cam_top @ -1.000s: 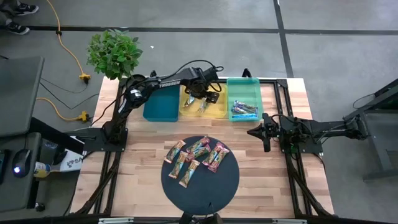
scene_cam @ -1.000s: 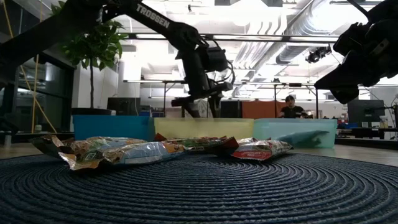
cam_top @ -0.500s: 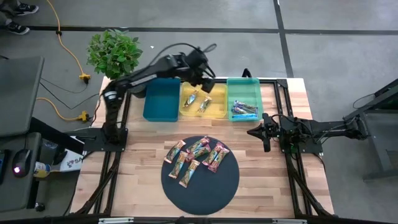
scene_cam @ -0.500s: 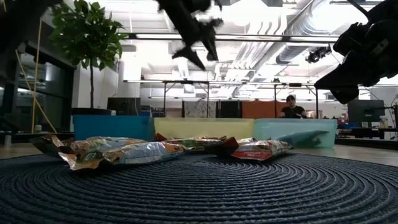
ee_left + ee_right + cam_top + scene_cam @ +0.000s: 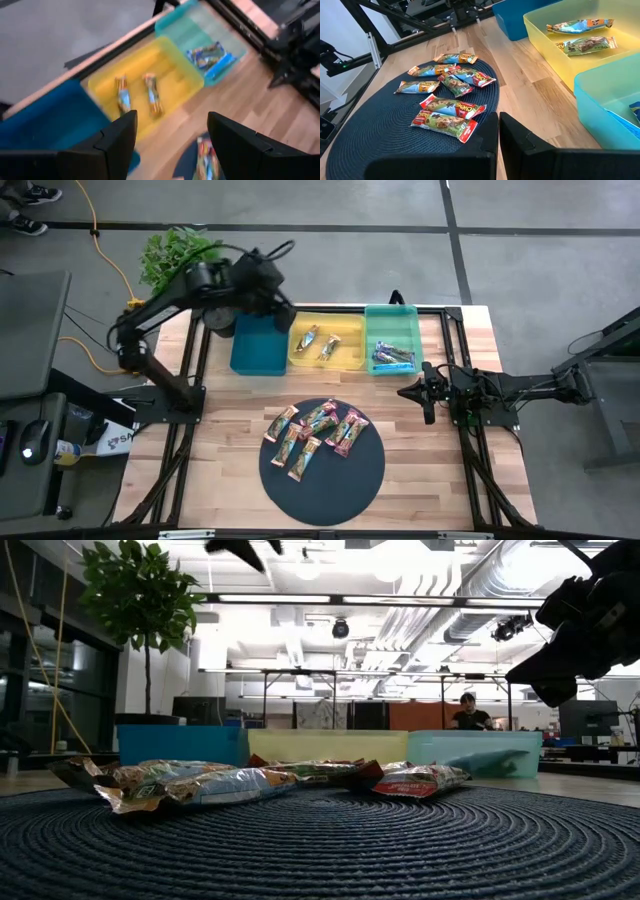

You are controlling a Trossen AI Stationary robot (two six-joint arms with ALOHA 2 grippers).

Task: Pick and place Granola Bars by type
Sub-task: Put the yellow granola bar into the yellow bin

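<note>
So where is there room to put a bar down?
The blue tray looks bare. The yellow tray has two bars on one side, room beside them. Bare wood lies between the mat and the table's left edge. The mat's far half is crowded with bars.

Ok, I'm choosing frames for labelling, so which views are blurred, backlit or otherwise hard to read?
Left wrist view: motion-smeared, the yellow tray and its bars streaky. Low view: bright ceiling lights silhouette the right gripper, while the Granola Bars on the mat stay readable. High view: evenly lit and sharp. Right wrist view: clear, with glare on the shiny wrappers.
</note>
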